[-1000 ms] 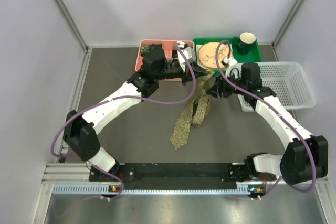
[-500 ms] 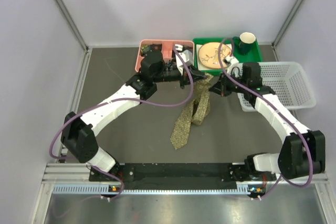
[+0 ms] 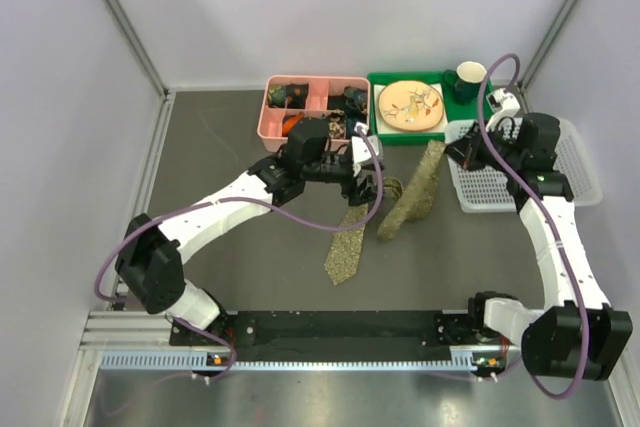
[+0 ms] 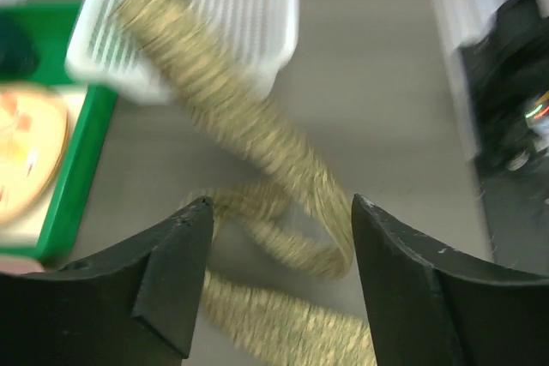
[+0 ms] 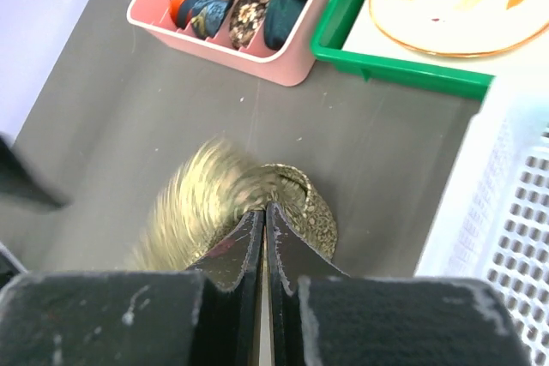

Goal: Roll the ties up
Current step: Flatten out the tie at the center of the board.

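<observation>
While my right gripper is clamped shut on the tie, the left gripper hangs with its jaws apart and holds nothing. From overhead I see the right gripper at centre right of the frame, over the left edge of the basket, pinching the tie's upper end. From there the tie slopes down and left to the table. It loops below the left gripper at mid frame, and its wide end lies at lower centre. On my left wrist view the tie is blurred, rising to the upper left across the basket. A pink box and green tray sit at upper centre.
</observation>
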Motion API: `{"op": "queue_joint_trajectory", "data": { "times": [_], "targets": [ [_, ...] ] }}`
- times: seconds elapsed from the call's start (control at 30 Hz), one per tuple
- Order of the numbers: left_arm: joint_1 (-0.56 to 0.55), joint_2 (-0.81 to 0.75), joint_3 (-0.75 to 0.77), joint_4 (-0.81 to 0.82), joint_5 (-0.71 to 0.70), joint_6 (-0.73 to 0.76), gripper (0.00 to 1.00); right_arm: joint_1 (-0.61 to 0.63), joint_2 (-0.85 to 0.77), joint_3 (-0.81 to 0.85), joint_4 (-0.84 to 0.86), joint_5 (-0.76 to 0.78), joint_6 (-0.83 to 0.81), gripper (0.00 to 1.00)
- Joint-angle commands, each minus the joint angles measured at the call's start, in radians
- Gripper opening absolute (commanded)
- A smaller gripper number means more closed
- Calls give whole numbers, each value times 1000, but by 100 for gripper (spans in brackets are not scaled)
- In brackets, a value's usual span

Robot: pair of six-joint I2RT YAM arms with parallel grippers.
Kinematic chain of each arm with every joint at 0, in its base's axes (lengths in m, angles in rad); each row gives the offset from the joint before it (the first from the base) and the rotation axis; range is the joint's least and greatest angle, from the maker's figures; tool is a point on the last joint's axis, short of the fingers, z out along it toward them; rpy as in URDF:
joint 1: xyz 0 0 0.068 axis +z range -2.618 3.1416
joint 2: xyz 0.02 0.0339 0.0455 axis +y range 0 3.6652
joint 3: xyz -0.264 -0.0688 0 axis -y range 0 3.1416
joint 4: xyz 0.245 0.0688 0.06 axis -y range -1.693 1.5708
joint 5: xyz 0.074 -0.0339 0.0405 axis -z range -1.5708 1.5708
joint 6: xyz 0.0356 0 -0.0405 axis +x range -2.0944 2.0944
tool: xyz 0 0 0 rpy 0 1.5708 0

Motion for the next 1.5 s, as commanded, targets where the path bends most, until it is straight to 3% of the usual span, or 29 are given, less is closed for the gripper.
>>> {"op": "queue_joint_trajectory", "data": {
  "times": [0.0, 0.1, 0.2, 0.4, 0.6, 0.8, 0.9, 0.93, 0.97, 1.03, 1.13, 1.23, 1.33, 1.47],
  "targets": [
    [12, -63, -123, -168, -225, 200, 71, -27, -81, 55, -25, 33, -19, 0],
    [9, -57, -223, -198, -343, 227, 73, -27, -104, 74, -22, 60, -8, 0],
    [5, -8, -229, -158, -403, 122, 80, -27, -121, 82, -11, 57, 6, 0],
    [-3, 198, -47, -162, -477, -165, 81, -27, -142, 100, -31, 77, 24, 0],
    [-28, 326, 33, -101, -503, -245, 81, -27, -159, 163, -44, 111, 65, 0],
    [-32, 455, 119, -191, -606, -201, 64, -28, -173, 207, -41, 160, 114, 0],
    [-23, 506, 165, -286, -615, -167, 39, -27, -175, 227, -47, 194, 121, 0],
    [-17, 509, 169, -312, -606, -162, 21, -28, -175, 241, -50, 221, 119, 0],
    [-9, 502, 171, -351, -565, -155, 10, -28, -178, 249, -57, 237, 109, 0],
    [17, 424, 139, -351, -455, -132, 0, -30, -182, 270, -59, 285, 101, 0],
    [14, 237, 10, -299, -193, -58, 0, -34, -182, 295, -35, 347, 101, 0],
    [-34, 59, -132, -161, -33, -75, 0, -36, -159, 325, 24, 407, 105, 0],
    [-168, -14, -212, -26, -101, -76, 0, -39, -92, 403, 70, 392, 145, 0],
    [-316, 89, -139, 170, -199, -179, 0, -39, 9, 532, 102, 327, 210, 0]
  ]
}}
